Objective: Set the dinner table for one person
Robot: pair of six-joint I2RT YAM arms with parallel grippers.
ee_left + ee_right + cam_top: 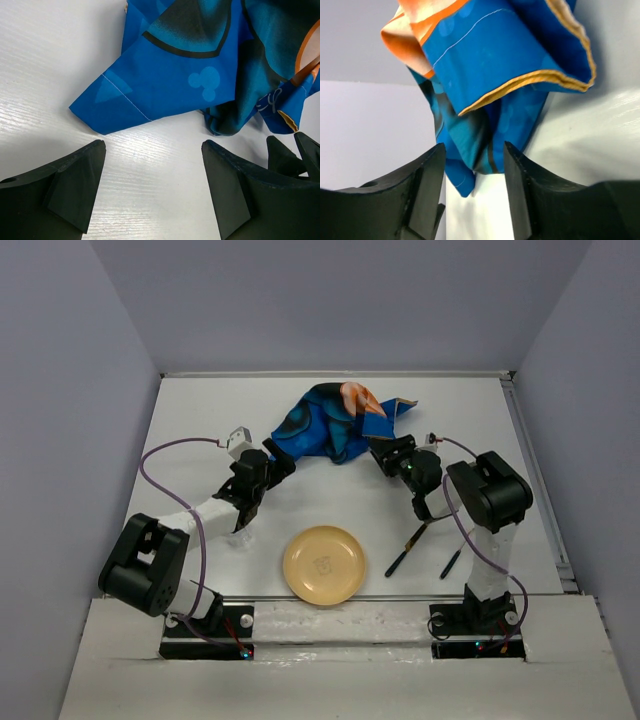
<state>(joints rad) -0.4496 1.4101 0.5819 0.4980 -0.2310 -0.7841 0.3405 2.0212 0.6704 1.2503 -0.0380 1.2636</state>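
My left gripper [278,462] sits at the near-left corner of the cloth [320,430], fingers spread wide and holding nothing. Its wrist view shows bare table [60,60] between the fingers [75,185] and the cloth's pointed blue corner [95,112] just beyond the tips, not touching them. That view also shows pale stitching and mouse-head prints, which are too small to see from above.

The cloth lies crumpled at the far middle of the table [200,420], blue and black with an orange peak. Nearer to me, a yellow plate [323,564] rests at the near middle, well apart from the cloth.

My right gripper [385,452] is at the cloth's near-right edge. Its wrist view shows the fingers [427,190] drawn fairly close, with the cloth [485,145] beyond their tips and nothing between them. The orange hem [530,82] shows here.

Two dark utensils [405,550] lie slanted beside my right arm, right of the plate.

The table is white, wide and flat, with pale edge strips, and it carries everything.
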